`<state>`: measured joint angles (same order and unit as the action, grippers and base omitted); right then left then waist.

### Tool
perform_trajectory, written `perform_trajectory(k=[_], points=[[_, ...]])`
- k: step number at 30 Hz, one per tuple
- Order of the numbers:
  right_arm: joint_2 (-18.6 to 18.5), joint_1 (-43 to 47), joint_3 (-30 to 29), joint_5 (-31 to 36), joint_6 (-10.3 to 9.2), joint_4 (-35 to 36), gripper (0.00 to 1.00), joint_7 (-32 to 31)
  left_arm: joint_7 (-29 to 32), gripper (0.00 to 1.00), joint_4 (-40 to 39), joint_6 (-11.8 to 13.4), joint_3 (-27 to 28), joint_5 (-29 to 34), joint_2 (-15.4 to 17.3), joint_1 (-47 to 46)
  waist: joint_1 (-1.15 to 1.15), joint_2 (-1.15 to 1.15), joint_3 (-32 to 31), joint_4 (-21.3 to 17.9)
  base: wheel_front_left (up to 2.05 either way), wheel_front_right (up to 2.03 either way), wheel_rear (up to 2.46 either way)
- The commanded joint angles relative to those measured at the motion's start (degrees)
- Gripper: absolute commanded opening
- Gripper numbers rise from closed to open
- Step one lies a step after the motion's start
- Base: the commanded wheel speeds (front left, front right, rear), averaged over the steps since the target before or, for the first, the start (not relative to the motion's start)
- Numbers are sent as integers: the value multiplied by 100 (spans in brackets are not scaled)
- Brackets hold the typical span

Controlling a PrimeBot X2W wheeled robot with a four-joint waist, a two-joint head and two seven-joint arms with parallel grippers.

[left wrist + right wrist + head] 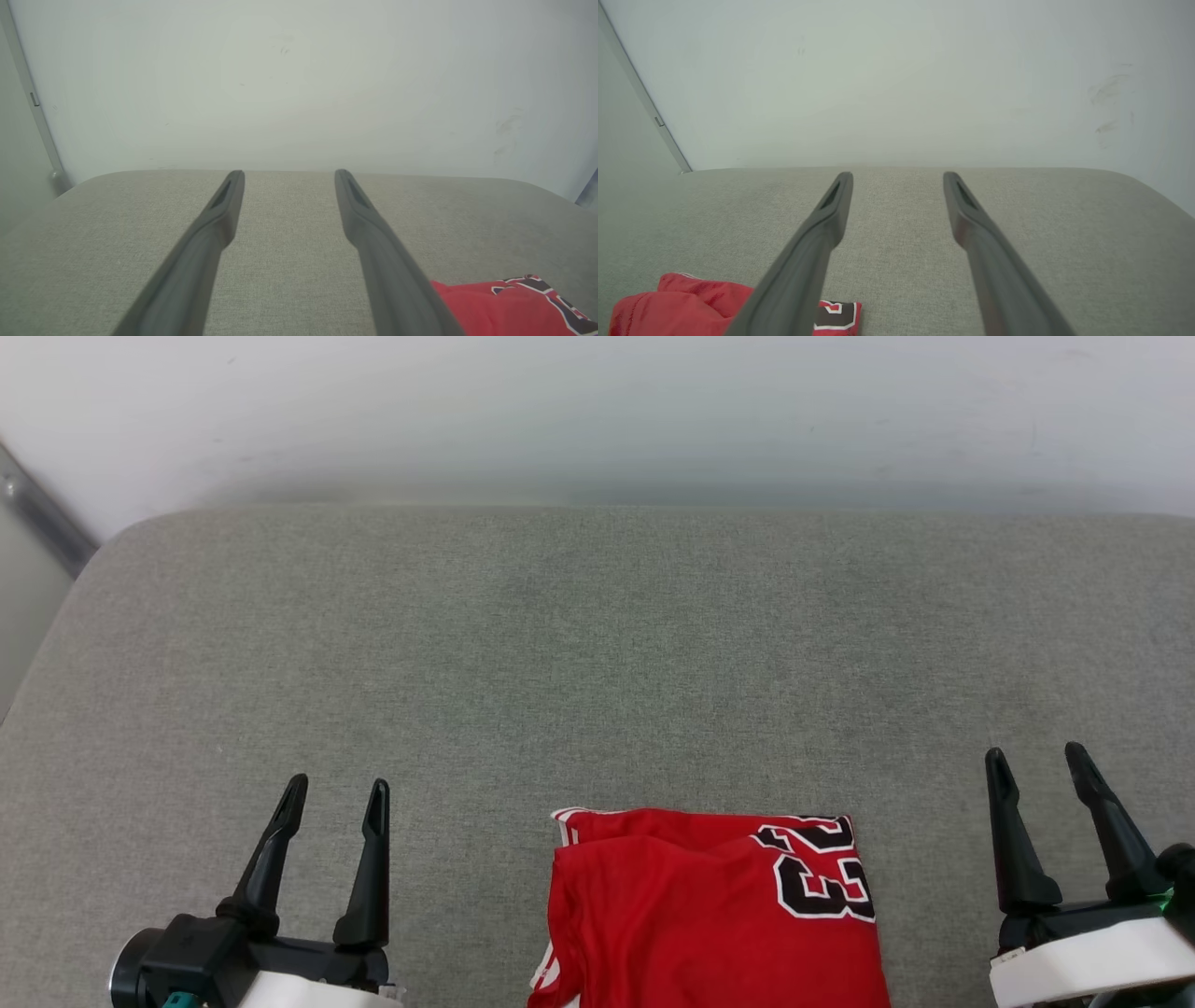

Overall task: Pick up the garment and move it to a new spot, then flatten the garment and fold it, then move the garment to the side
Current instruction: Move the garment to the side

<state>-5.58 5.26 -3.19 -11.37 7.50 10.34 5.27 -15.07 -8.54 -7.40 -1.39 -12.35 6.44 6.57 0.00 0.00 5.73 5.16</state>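
the garment [709,915] is lying on the grey padded surface [597,644] at its near edge, between the two grippers and touching neither. its lower part is running out of the head view. it is sitting as a compact red block with a crease across the top, striped trim showing at the left corner and dark outlined numerals at the right. the left gripper [338,787] is hovering well to its left, fingers apart and gripping nothing. the right gripper [1036,753] is standing to its right, fingers likewise spread and empty. judgement: the cloth is looking light, soft and limp, and is likely to sag and unfold if lifted at one point. a pinch at each far corner, through all layers, is appearing the safest hold. the fabric is looking smooth, so a shallow grip is risking slip.
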Motion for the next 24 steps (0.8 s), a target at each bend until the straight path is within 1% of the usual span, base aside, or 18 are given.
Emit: perform_trajectory(k=[1,3,6,7,8,10,12,15,17,20,22,24], points=[[39,17,-15,-78,-2,43,100,-101,-12,100,1,-7,5,12,13,-57,0,0,5,-1,0,0,0],[2,47,27,-132,-2,131,100,-335,-12,100,-1,-7,0,19,10,-48,0,0,30,0,0,0,0],[-69,76,108,-276,-2,352,100,-891,-12,100,11,-7,-36,37,20,-60,0,0,89,16,0,0,0],[-82,111,146,-375,-2,417,100,-1227,-12,100,13,-7,-42,41,24,-66,0,0,108,26,0,0,0],[-214,121,283,-407,0,556,100,-1535,-12,100,11,-7,-30,42,25,-69,0,0,138,31,0,0,0],[-234,56,346,-623,-3,820,100,-2166,-12,100,6,-7,-16,36,19,-99,0,0,214,52,0,0,0],[-375,1,428,-635,-2,1090,100,-2837,-12,100,18,-7,-39,47,28,-131,0,0,295,86,0,0,0],[-410,-68,462,-604,-1,1394,100,-3842,-12,100,35,-7,-96,53,32,-224,0,0,425,167,0,0,0],[-207,-75,355,-643,-2,1468,100,-4459,-12,100,51,-7,-135,54,27,-279,0,0,492,236,0,0,0],[-130,-32,331,-504,-2,1505,100,-5274,-12,100,75,-7,-174,48,8,-354,0,0,590,356,0,0,0],[-73,-23,335,-433,-2,1443,100,-5583,-12,100,88,-7,-214,49,-13,-405,0,0,657,448,0,0,0],[-17,-28,317,-312,-1,1308,100,-5752,-12,100,100,-7,-227,29,-19,-438,0,0,715,529,0,0,0]])
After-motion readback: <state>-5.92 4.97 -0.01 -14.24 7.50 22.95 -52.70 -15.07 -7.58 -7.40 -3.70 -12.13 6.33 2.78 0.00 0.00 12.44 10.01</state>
